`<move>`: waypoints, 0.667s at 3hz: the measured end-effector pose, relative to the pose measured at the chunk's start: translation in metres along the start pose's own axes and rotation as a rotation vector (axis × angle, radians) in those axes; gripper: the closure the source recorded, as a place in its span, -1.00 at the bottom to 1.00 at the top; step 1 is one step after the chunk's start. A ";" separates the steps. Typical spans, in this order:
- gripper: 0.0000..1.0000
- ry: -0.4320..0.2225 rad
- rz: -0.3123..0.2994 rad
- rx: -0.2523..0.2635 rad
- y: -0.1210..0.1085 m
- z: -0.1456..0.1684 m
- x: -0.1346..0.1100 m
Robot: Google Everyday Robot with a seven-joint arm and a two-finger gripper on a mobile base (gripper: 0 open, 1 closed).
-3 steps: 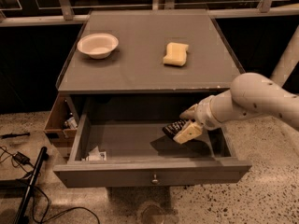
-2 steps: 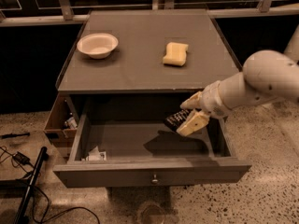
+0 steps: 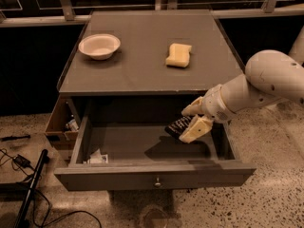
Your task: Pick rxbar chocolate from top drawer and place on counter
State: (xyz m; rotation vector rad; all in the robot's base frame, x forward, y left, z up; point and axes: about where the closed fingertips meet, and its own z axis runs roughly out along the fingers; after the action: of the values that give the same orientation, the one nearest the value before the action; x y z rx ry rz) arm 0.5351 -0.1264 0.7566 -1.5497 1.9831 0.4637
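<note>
My gripper (image 3: 191,119) is over the right half of the open top drawer (image 3: 152,177), raised above its floor and just below the counter's front edge. It is shut on the rxbar chocolate (image 3: 177,126), a black wrapper bar with white print that sticks out to the left between the cream fingers (image 3: 195,128). The bar is off the drawer floor and casts a shadow beneath it. The grey counter (image 3: 147,46) lies above the drawer. The white arm reaches in from the right.
A white bowl (image 3: 99,46) sits on the counter's left, a yellow sponge (image 3: 178,54) at its middle right. A white paper scrap (image 3: 97,157) lies in the drawer's front left corner. A brown cardboard box (image 3: 59,125) stands left of the drawer. Cables and a black rod lie on the floor at left.
The gripper has lifted the bar off the drawer floor and risen toward the counter's front edge. The arm has swung up on the right.
</note>
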 end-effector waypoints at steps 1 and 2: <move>1.00 0.006 -0.007 0.005 0.000 -0.009 -0.010; 1.00 0.023 -0.026 0.026 -0.004 -0.028 -0.034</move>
State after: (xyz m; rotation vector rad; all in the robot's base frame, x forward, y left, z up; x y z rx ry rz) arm 0.5378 -0.1182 0.7999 -1.5696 1.9756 0.4094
